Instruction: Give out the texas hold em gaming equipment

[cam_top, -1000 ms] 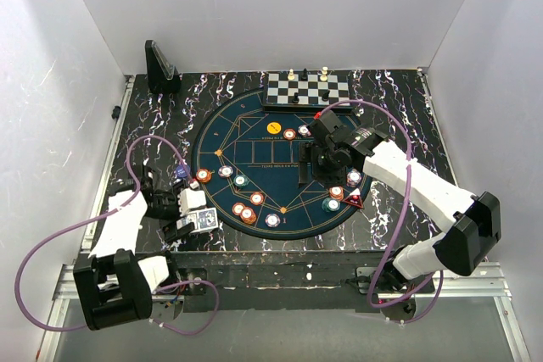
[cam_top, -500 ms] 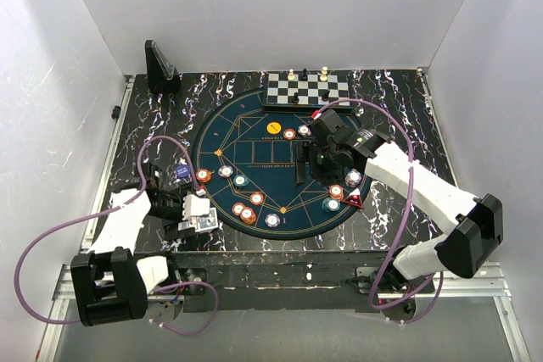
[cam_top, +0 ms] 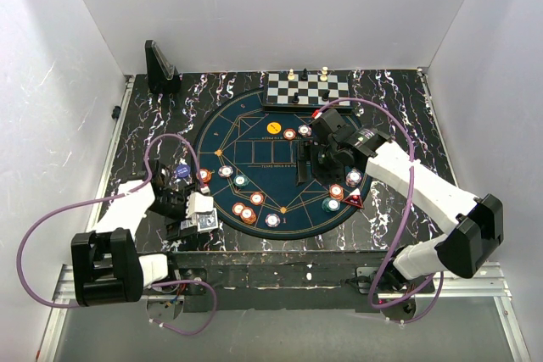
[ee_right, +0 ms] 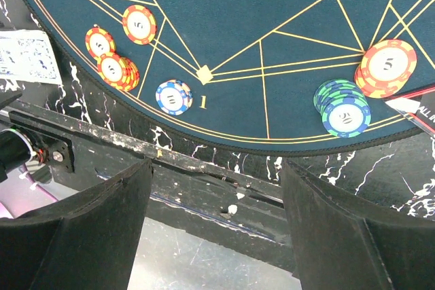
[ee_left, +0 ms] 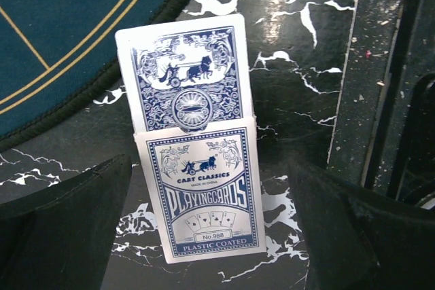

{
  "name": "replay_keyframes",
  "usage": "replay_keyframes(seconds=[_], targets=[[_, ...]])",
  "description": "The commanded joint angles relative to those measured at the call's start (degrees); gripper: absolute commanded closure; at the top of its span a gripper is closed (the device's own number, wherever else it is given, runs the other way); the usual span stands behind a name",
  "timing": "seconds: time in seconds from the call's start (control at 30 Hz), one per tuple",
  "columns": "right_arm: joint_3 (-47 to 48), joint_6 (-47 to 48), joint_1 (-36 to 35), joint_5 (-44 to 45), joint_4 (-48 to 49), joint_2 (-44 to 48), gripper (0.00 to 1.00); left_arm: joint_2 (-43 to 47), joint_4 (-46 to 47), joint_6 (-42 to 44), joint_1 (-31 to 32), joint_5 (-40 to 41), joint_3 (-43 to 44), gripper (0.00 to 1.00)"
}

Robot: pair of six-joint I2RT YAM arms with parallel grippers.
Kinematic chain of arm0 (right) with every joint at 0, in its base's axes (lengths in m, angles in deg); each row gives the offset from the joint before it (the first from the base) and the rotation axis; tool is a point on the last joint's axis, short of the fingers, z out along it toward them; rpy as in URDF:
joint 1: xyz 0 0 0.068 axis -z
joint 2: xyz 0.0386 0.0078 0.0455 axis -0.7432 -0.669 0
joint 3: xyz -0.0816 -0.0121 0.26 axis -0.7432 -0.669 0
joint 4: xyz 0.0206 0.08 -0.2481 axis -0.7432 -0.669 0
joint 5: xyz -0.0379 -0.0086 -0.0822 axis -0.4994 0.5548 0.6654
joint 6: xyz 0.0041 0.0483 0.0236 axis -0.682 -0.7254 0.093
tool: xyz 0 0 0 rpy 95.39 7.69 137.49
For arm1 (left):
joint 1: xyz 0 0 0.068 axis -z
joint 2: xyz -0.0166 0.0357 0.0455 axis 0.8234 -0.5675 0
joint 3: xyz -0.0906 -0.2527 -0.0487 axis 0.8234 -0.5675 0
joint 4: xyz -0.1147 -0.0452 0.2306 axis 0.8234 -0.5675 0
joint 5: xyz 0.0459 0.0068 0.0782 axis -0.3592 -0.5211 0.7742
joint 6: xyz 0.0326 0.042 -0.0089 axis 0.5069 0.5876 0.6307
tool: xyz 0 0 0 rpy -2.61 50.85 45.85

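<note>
A blue-and-white playing card box (ee_left: 204,198) lies on the black marble table, with blue-backed cards (ee_left: 185,76) sticking out of its top. My left gripper (ee_left: 211,236) is open, one finger on each side of the box, not touching it. From above, the left gripper (cam_top: 193,216) is at the mat's near-left edge by the box (cam_top: 206,223). My right gripper (cam_top: 310,162) hangs open and empty over the right half of the round mat (cam_top: 254,158). Below it lie orange chips (ee_right: 115,69), a blue-white chip (ee_right: 173,96), a teal stack (ee_right: 343,110) and an orange stack (ee_right: 387,66).
A yellow disc (cam_top: 274,128) and a red triangular marker (cam_top: 354,201) lie on the mat. The chessboard (cam_top: 307,89) with pieces stands at the back. A black stand (cam_top: 159,67) is at the back left. White walls enclose the table.
My left arm has swung in toward the card box and now straddles it. The right gripper has shifted slightly toward the back over the mat. Both stayed open.
</note>
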Motion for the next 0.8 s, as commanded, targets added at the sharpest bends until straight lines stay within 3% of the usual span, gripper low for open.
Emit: replay_keyframes(seconds=[0.0,0.33,0.77], targets=[[0.73,0.83,0.29,-0.39,0.59,1.5,0.18,0.0,4.57,-3.37,0.14,-0.76,1.37,0.0],[1.08,1.01,0.29,-0.12,0.15,2.2,0.18,1.49,4.94,-4.35,0.23,-0.58,-0.21,0.0],[0.38,1.01,0.38,0.23,0.15,2.64,0.18,-4.75,6.51,-5.92,0.14,3.29,0.31,0.0]])
